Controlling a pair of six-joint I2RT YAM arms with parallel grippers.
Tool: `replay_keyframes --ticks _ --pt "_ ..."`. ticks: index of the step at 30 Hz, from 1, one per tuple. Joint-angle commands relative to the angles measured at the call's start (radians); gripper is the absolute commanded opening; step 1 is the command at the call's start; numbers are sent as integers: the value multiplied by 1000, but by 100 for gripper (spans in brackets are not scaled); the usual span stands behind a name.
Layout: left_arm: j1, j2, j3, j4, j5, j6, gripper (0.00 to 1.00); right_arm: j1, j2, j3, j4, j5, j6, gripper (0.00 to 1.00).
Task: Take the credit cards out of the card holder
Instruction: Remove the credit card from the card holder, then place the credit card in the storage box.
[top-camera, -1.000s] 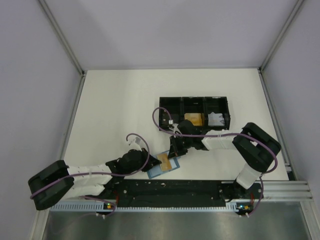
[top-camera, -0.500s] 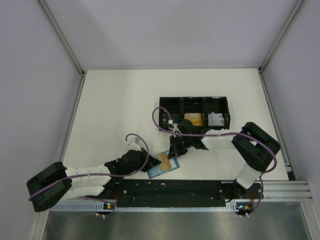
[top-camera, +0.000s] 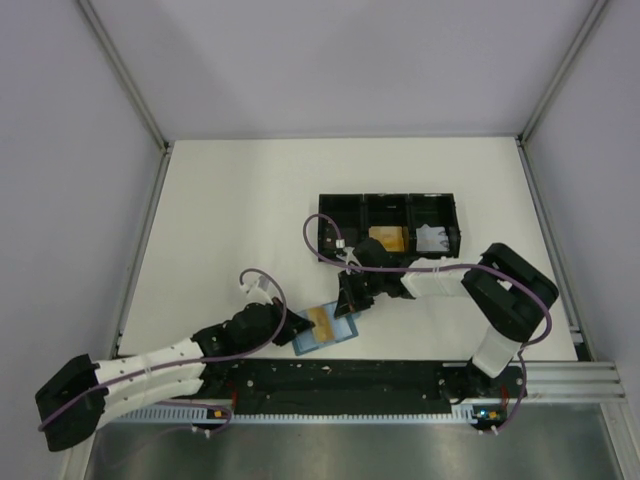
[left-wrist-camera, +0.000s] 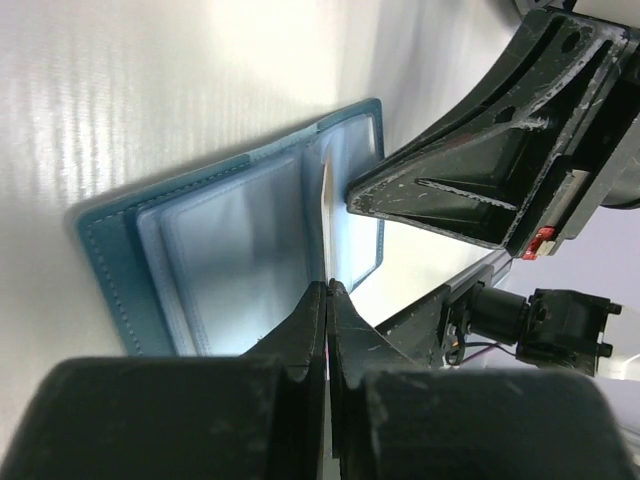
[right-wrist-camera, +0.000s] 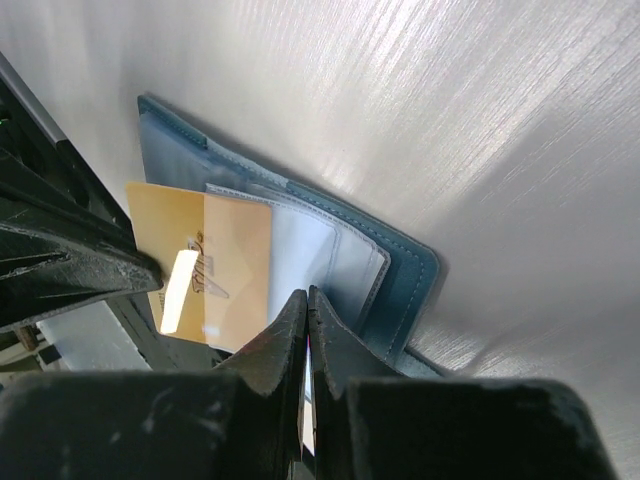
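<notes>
White table (top-camera: 230, 220): left fingers (left-wrist-camera: 300, 335) pinch orange-gold card (right-wrist-camera: 235, 250), its print blurred; right fingers (right-wrist-camera: 272, 350) clamp the card holder (right-wrist-camera: 405, 275).

- From above, the light is even and bright. The white table (top-camera: 230, 220) looks flat, with only short, soft shadows under the arms.
- In the left wrist view, the table burns out to streaky white glare. The left gripper (left-wrist-camera: 327, 288) is dark and blurred up close.
- In the right wrist view, sheen rakes across the table. A white glare stripe cuts the orange-gold card (right-wrist-camera: 230, 260), and shadow hugs the card holder (right-wrist-camera: 400, 265).
- There, the right gripper (right-wrist-camera: 305, 295) is out of focus.
</notes>
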Motion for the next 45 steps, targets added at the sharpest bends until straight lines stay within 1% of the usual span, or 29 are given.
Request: replay_keyframes --ticks 1,5,8,11,17,21,24,29,30,33,36,38,42,45 --pt "1 -73 -48 -137 -52 1 0 -5 28 -11 -84 127 -53 0" --pt "1 -159 0 -289 -78 41 0 -8 18 -13 -88 142 -54 0" --pt "1 -215 55 -418 -124 101 0 -21 9 -13 -97 159 -57 0" --pt "1 -251 104 -499 -163 141 0 -33 -2 -17 -101 167 -65 0" --pt "1 -280 158 -573 -186 199 0 -56 -46 -19 -114 184 -88 0" --pt "1 -317 184 -567 -180 274 0 -56 -145 -23 -114 179 -126 0" --pt "3 -347 211 -542 -166 349 0 -58 -227 1 -159 171 -174 10" --pt "1 -346 280 -446 -86 544 0 -58 -392 35 -199 118 -284 33" --pt "3 -341 296 -427 -63 581 0 -58 -431 38 -203 93 -313 39" --pt "1 -328 340 -372 23 708 0 -56 -532 36 -217 -11 -399 52" --pt "3 -299 382 -319 159 827 0 -58 -610 33 -237 -106 -468 59" --pt "1 -271 409 -292 250 889 0 -58 -653 36 -251 -141 -505 62" --pt "1 -194 474 -277 368 981 0 -58 -670 58 -252 -272 -560 64" --pt "1 -145 517 -271 448 1036 0 -56 -649 84 -249 -361 -574 64"
